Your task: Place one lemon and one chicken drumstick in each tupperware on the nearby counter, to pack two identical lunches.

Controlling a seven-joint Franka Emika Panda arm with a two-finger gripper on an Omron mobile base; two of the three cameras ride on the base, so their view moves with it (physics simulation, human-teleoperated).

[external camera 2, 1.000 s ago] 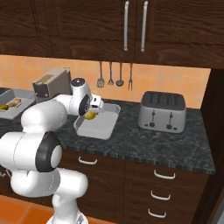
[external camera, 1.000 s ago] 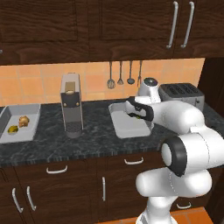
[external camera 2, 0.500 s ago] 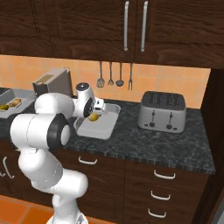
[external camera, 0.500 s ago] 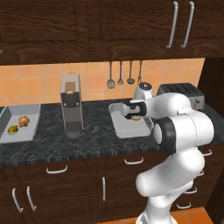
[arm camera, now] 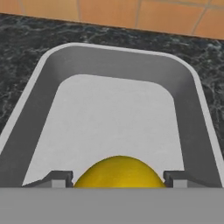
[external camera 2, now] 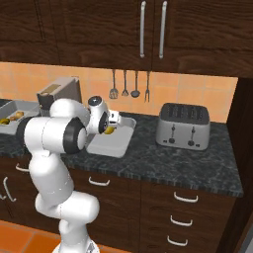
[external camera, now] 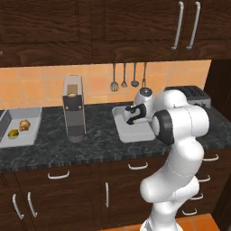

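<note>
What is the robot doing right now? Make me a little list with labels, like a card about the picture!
Holding: gripper is shut on a yellow lemon
Where: right over the near tupperware, which has nothing else inside
Other tupperware: far along the counter, already has a lemon and a brownish chicken drumstick
Between them: a tall coffee machine
Also on the counter: a silver toaster
On the wall: hanging utensils
Not yet done: lemon is not set down
</note>
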